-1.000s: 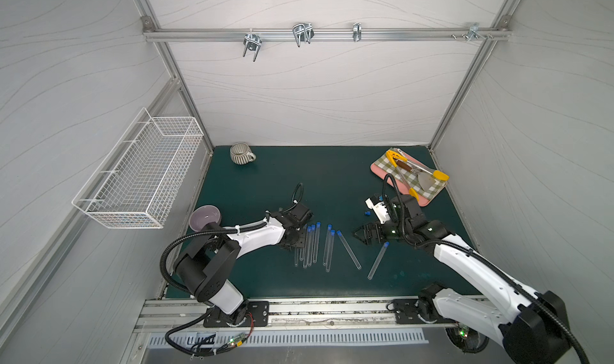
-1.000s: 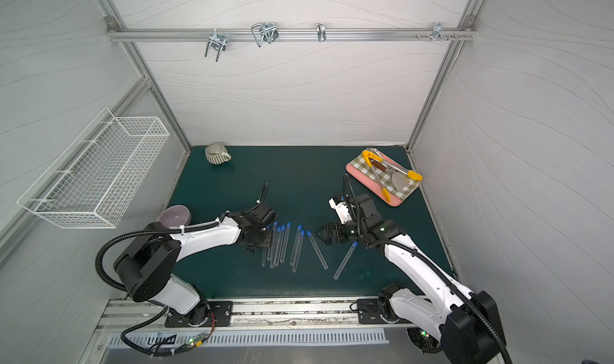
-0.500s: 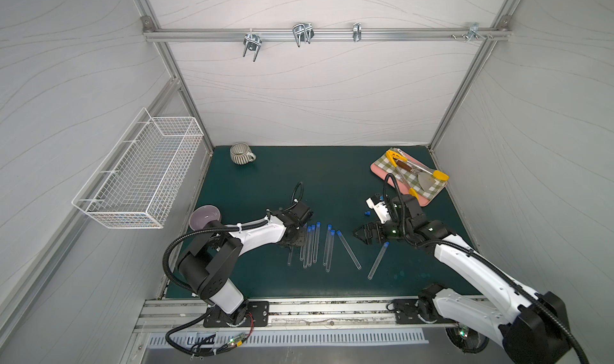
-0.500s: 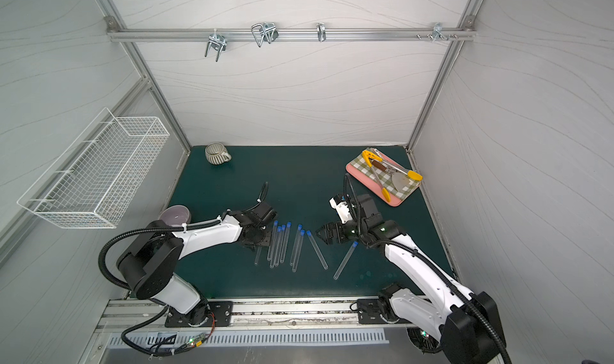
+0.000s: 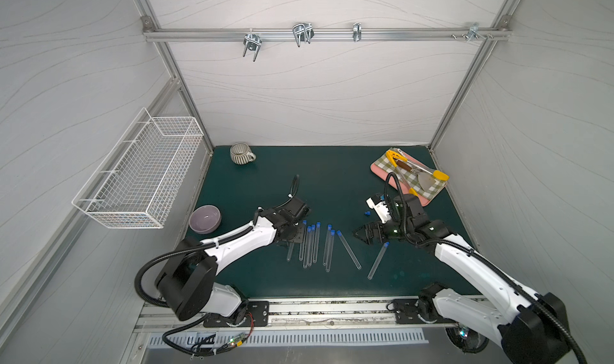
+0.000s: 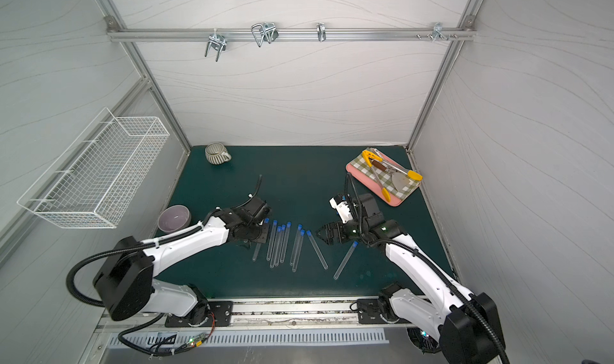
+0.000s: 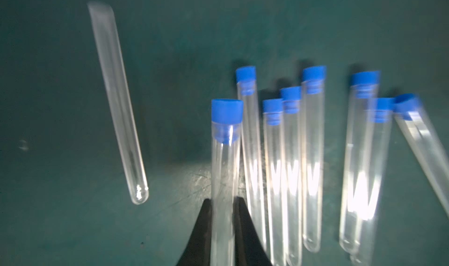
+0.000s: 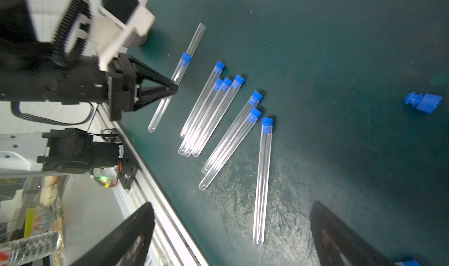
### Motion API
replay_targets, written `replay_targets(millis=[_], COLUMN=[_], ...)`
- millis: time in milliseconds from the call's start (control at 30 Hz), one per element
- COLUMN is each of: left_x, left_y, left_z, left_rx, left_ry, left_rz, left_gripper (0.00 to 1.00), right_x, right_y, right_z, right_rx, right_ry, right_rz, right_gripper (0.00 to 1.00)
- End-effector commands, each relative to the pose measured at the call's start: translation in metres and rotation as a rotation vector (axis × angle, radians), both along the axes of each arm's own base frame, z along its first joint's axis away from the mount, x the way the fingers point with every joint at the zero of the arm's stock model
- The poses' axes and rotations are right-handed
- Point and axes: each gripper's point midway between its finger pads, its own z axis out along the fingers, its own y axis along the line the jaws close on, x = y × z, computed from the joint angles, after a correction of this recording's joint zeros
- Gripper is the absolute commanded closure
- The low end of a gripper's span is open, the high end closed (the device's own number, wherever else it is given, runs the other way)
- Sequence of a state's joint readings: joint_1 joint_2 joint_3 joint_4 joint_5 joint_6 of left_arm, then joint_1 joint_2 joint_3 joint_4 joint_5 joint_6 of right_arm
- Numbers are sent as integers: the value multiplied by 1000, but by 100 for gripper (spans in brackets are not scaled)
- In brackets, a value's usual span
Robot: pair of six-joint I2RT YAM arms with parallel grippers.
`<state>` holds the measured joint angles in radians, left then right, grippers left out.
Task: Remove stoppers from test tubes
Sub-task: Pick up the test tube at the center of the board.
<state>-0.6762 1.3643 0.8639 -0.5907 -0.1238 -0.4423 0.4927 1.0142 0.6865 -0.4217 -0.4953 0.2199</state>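
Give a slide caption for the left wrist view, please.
Left gripper shut on a stoppered test tube; an open tube lies apart.

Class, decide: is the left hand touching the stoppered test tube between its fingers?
Touching. In the left wrist view, the fingers of the left hand press both sides of the test tube.

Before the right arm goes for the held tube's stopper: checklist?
1. Left fingers shut on the stoppered tube: ok.
2. Its stopper seated and exposed beyond the fingers: ok.
3. Right fingers open: ok.
4. Right fingers lined up with that stopper: not ok, the other tubes lie between.
5. Stoppered tube lifted off the mat: cannot tell.
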Motion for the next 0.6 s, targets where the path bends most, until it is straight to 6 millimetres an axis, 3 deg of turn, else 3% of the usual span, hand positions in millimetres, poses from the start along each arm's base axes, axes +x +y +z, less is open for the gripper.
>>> replay_targets(millis=[0,200,333,567], left_x=[-3,-28,-45,-70], left_y=[-8,-21,-26,-55], left_z=[39,78,84,99], left_rx=[-64,-99,-76,-165], left_ry=[-69,-131,-167,-258], left_rz=[-82,-295,-460,-696], left_gripper=[100,100,99,100], right_x=[-7,-13,-17,-29], right_y=[10,28,39,50], right_z=[9,31,48,56], right_rx=[72,209,309,385], right_ry=[33,66,76,114], right_rz=[55,147,212,304], right_gripper=[1,1,1,4])
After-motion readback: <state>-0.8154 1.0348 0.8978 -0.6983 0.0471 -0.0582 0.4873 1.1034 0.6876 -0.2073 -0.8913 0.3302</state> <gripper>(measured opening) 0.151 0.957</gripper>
